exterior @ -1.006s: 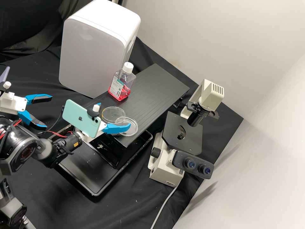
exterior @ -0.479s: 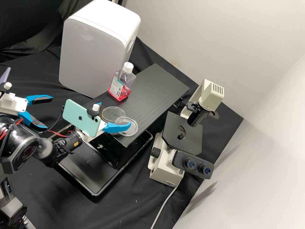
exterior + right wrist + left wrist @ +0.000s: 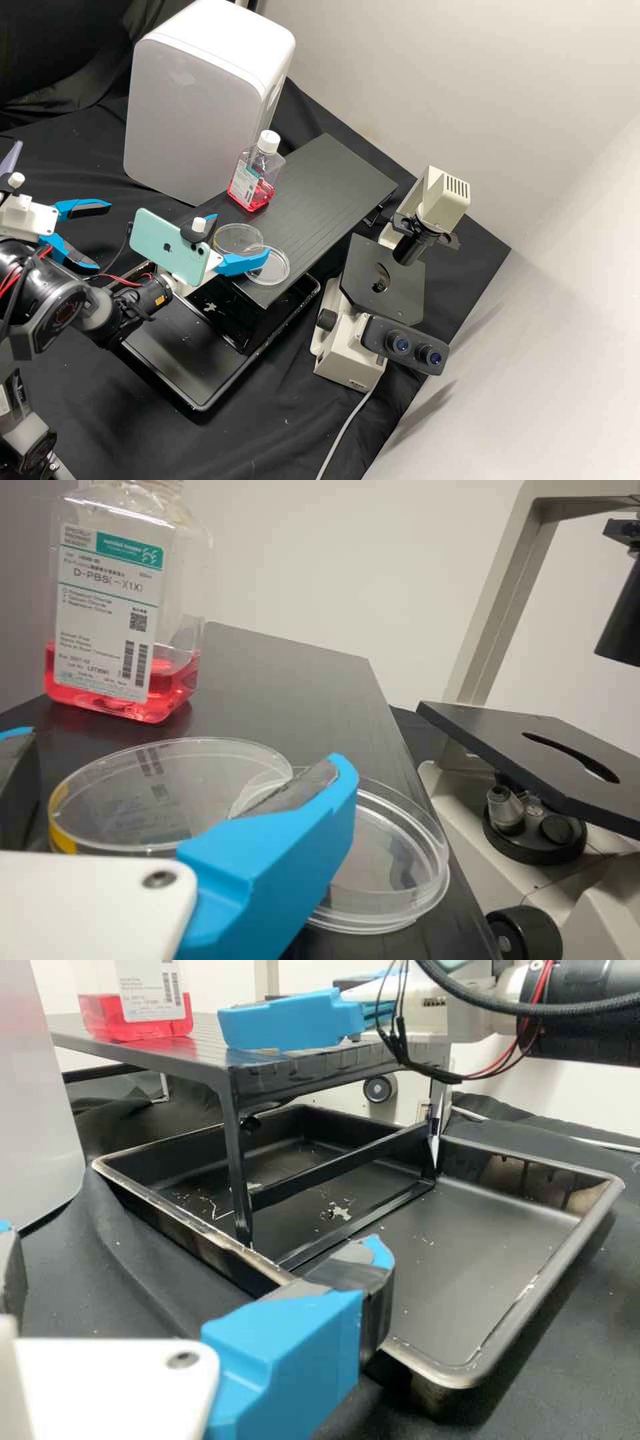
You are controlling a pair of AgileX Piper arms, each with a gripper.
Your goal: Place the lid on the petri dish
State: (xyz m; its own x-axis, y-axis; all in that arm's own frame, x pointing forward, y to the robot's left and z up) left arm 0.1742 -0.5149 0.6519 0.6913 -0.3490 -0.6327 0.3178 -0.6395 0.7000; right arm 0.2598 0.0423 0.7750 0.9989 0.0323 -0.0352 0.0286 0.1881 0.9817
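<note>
Two clear round pieces lie side by side on the raised black platform. The petri dish has a yellowish rim. What looks like the lid lies against its edge, on the microscope side. My right gripper is open and low over the platform. The dish sits between its fingers, and the near finger lies over the lid's rim. My left gripper hangs open and holds nothing, off to the left beside the black tray.
A bottle of pink liquid stands on the platform behind the dish. A big white box is at the back left. A microscope stands to the right. The tray lies under the platform's front legs.
The right gripper's near finger has swung in toward the dish, narrowing the gap. The left arm has sunk slightly. The dish and lid have kept their places.
</note>
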